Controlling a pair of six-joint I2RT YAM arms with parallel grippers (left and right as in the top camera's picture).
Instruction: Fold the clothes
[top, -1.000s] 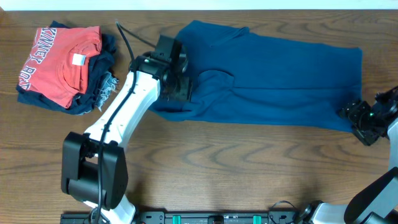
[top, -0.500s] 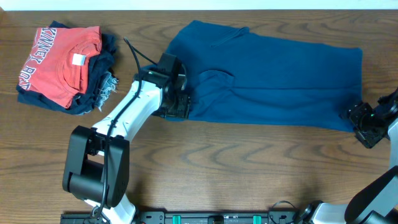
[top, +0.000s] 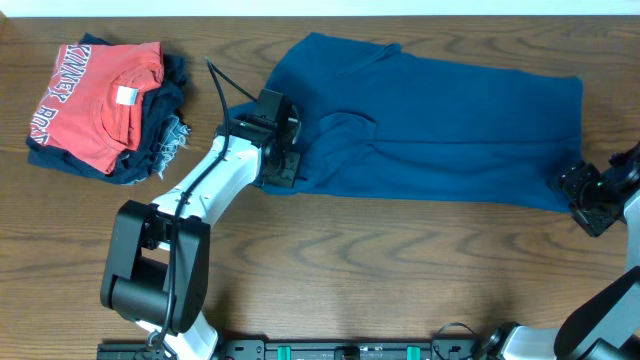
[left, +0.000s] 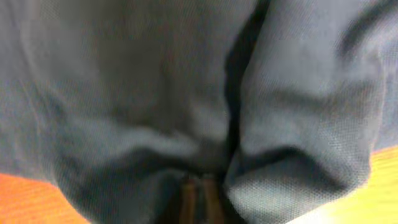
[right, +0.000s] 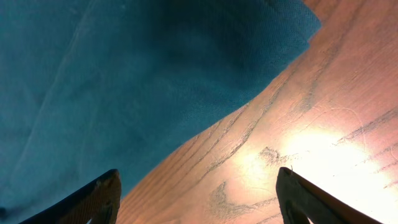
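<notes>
A dark blue garment (top: 430, 120) lies spread across the back of the wooden table (top: 400, 260). My left gripper (top: 283, 166) is at the garment's lower left edge. In the left wrist view its fingers (left: 189, 200) stand close together, shut on a bunched fold of the blue garment (left: 298, 112), which fills nearly the whole view. My right gripper (top: 578, 193) is at the garment's lower right corner. In the right wrist view it is the open right gripper (right: 198, 175), with bare wood between its fingers and the blue garment's edge (right: 155, 74) just ahead of them.
A folded stack of clothes (top: 100, 105), with a red printed shirt on top of dark ones, sits at the back left. The left arm (top: 190, 215) stretches from the front edge up to the garment. Bare wood (top: 400, 270) runs along the front.
The left gripper slid a little toward the front along the garment's left edge and closed on a fold of cloth. The right gripper stayed in place and stayed open.
</notes>
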